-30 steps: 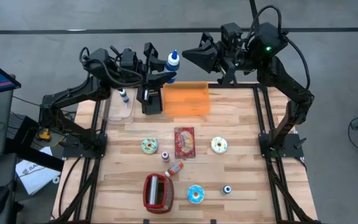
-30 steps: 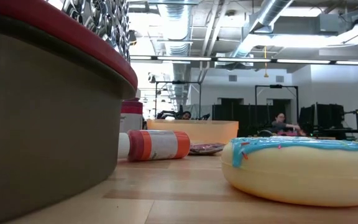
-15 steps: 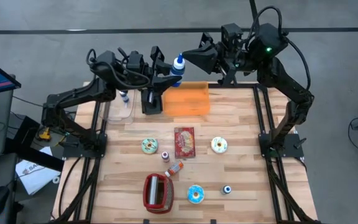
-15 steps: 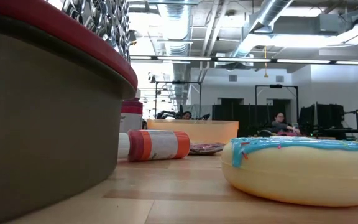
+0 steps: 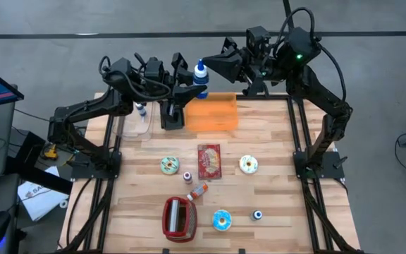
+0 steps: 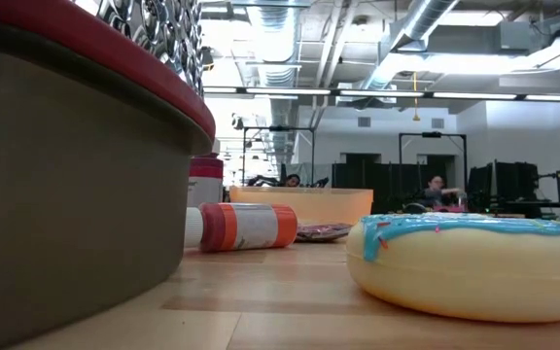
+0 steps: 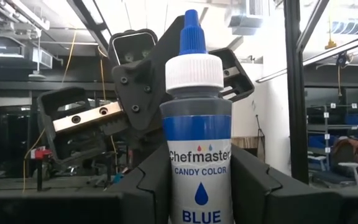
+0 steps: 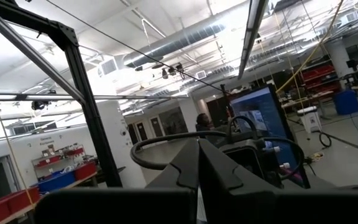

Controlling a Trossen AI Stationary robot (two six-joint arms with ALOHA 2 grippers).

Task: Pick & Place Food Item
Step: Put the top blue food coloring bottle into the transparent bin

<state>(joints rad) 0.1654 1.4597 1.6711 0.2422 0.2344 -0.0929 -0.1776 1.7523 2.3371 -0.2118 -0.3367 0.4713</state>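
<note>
— Blue on the label and on the tip: what bottle [image 7: 195, 134] is that in the left wrist view?

— A white-capped candy colour bottle, upright, grasped between the left gripper's [image 5: 191, 86] fingers [image 7: 143, 186]. From above it is lifted over the far edge of the desk [image 5: 273, 169], just beside the orange bin [image 5: 211, 113].

— And the right gripper [image 5: 217, 65]?

— Raised beyond the far edge too, pointing at the bottle from the other side, near it but apart. Its fingers [image 8: 188, 163] are clenched together on nothing.

— Where are the food items?

— All down on the desk. A green-iced doughnut [image 5: 169, 165] lies left of a red snack packet [image 5: 208, 161], a pale-iced doughnut [image 5: 249, 164] right of it, and a blue-iced doughnut [image 5: 222, 220] near the front edge. None touches a gripper.

— What else is near the front?

— A red-rimmed solid basket [image 5: 179, 216] beside the blue doughnut, a small orange bottle [image 5: 199, 191] lying on its side between the basket and the packet, a tiny bottle [image 5: 187, 176] standing by the packet's corner, and another small one [image 5: 258, 214] to the right of the blue doughnut.

— Anything by the left arm?

— A clear tray [image 5: 135, 121] at the far left, with one small bottle [image 5: 141, 109] in it.

— The low view?

— It shows the basket's rim, the orange bottle and the blue doughnut close up, with people seated far off in the room.
</note>
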